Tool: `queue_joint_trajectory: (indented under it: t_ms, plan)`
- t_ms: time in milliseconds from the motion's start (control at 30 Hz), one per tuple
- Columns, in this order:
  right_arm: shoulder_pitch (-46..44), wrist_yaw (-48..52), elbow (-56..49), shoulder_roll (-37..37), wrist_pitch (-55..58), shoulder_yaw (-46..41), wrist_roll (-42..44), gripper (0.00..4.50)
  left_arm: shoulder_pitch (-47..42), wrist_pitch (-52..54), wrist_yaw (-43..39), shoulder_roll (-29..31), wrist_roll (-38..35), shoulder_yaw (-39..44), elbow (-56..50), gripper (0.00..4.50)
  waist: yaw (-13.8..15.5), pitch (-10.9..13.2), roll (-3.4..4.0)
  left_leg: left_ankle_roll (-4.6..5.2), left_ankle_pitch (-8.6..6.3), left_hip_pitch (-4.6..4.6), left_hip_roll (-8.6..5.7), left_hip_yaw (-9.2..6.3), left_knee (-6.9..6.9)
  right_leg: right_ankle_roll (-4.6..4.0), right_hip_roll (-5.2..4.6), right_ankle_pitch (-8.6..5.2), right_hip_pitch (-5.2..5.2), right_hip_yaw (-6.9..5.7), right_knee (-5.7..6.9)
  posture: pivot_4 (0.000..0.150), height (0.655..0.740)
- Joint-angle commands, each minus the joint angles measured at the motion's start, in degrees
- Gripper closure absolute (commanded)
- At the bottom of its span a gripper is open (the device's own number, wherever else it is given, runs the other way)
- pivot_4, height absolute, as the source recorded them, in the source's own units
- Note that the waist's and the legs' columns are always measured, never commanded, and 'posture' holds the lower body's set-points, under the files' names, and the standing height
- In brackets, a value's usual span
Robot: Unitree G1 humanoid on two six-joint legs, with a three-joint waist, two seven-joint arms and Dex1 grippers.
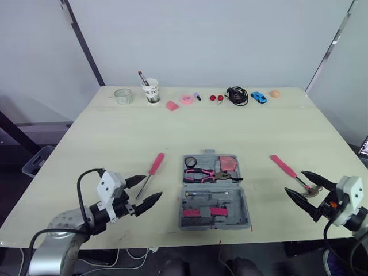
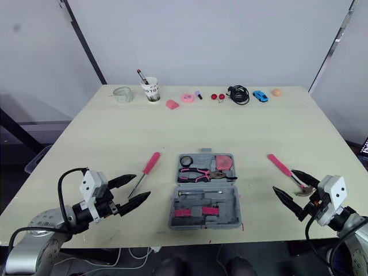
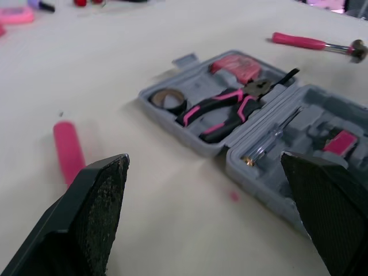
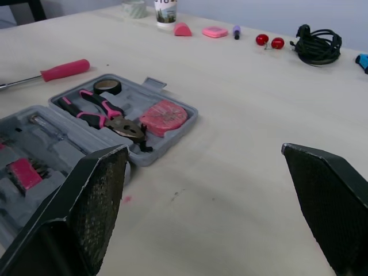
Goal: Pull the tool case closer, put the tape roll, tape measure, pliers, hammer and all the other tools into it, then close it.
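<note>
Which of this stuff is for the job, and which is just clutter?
Job: tool case, with tape roll, pliers and tape measure already inside; screwdriver and hammer on the table beside it.
Clutter, far edge: clear jar, paper cup, pink bits, red balls, black cable, blue toy car, orange ball.

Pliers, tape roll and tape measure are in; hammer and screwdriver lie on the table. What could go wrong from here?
The pliers lie skewed, their nose poking over the tool case's rim; it may not close fully.
The screwdriver's thin shaft lies by the open left gripper; a nudge could roll it away.
The hammer looks head-heavy; if the open right gripper grasps its handle end, it might tip.
</note>
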Motion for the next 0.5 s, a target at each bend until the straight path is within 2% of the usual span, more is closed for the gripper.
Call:
queue_joint_trajectory:
  t_ms: [33,200,500]
  plan:
    - [-3.0,-1.6,3.5,-1.1,0.7,-0.1,-1.3,0.00,-2.0,-0.6,-4.1,1.8,-2.6,-1.2,-2.8,0.04,0.0,0.0,-0.01,0.00,0.00,0.00,0.00,0.01,0.01,0.00,0.01,0.00,0.00,0.00,0.00,0.150,0.7400]
    - [-9.7,-5.8,12.7,-1.7,2.4,1.6,-5.8,0.00,-7.6,-0.5,-9.8,6.2,-3.1,-4.4,-3.5,0.04,0.0,0.1,0.02,0.00,0.00,0.01,-0.08,0.02,0.04,-0.01,0.06,0.01,0.01,0.02,0.01,0.150,0.7400]
    - [-15.9,-11.1,19.3,-3.7,11.2,4.2,-10.2,0.00,-16.9,7.5,-17.3,9.8,-13.4,-6.6,-7.6,0.04,-0.1,0.1,0.05,0.01,0.01,-0.02,-0.08,0.06,0.03,0.00,0.17,0.01,0.03,0.08,0.01,0.150,0.7400]
